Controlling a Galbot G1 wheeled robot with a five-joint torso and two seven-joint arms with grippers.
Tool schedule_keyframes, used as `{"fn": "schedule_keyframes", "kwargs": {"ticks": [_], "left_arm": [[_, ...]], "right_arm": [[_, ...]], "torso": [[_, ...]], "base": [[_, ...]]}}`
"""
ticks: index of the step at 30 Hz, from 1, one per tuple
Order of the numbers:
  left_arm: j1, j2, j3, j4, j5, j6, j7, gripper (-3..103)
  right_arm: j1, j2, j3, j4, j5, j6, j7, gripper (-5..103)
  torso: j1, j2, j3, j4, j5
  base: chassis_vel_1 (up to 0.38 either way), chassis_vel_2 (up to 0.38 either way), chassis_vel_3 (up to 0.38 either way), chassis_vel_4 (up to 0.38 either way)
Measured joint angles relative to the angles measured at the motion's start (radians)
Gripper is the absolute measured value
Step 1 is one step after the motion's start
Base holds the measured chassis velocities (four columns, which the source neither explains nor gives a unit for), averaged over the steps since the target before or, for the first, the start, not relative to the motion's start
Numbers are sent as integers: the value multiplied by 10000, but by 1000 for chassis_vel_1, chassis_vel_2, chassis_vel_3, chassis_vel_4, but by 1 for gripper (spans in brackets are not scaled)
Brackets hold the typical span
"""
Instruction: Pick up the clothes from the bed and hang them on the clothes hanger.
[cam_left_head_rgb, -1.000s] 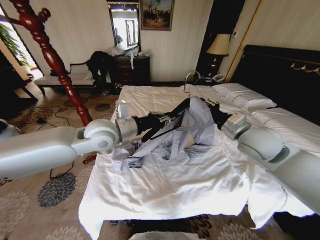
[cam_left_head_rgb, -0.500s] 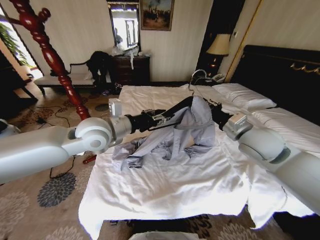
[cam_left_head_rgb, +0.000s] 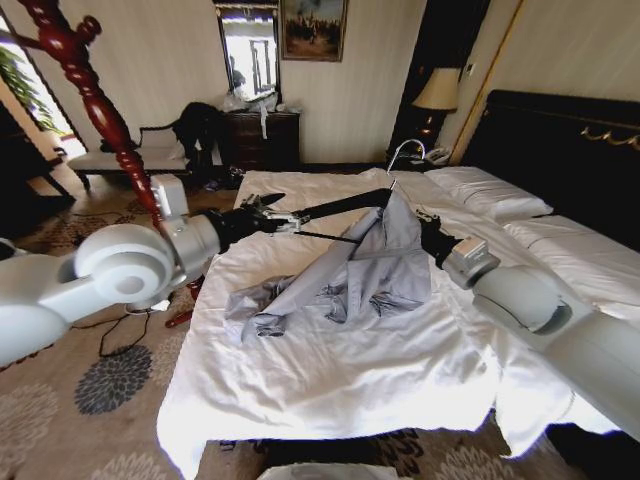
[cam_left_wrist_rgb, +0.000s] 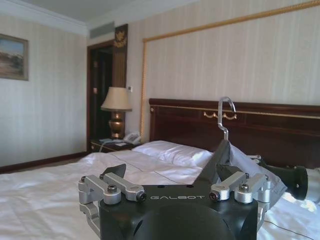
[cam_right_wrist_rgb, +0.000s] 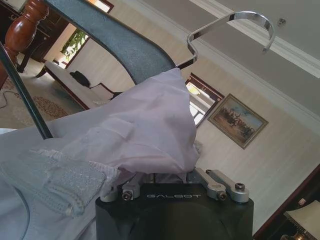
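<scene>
The left gripper (cam_left_head_rgb: 262, 213) has let go of the clothes hanger (cam_left_head_rgb: 345, 207) while the right gripper (cam_left_head_rgb: 428, 238) pinches the clothes (cam_left_head_rgb: 375, 262), which could slip off its far end.

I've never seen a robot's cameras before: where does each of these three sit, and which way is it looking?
Head view: high on the robot, looking down at the bed; both arms show, shirt between them.
Left wrist view: on the left arm, facing the headboard; left gripper fills the foreground.
Right wrist view: on the right arm, looking up past the right gripper.
All three share the hanger and shirt.
</scene>
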Motion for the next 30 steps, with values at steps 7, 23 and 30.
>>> {"fn": "schedule_keyframes", "kwargs": {"ticks": [7, 23, 30], "left_arm": [[-487, -1556, 367, -315, -24, 69, 336, 100], [-1469, -4971, 3363, -447, 378, 252, 785, 100], [-4882, -6380, 7721, -150, 1754, 557, 838, 100]], "right_arm": [[-39, 0, 26, -66, -81, 42, 71, 23], [-99, -139, 157, 115, -207, 308, 198, 23], [-260, -217, 292, 296, -214, 415, 295, 23]], "torso": [[0, 0, 0, -2, -1], [0, 1, 0, -3, 3], [-1, -1, 0, 2, -3]], "base": [[0, 0, 0, 0], [0, 0, 0, 0], [0, 0, 0, 0]]}}
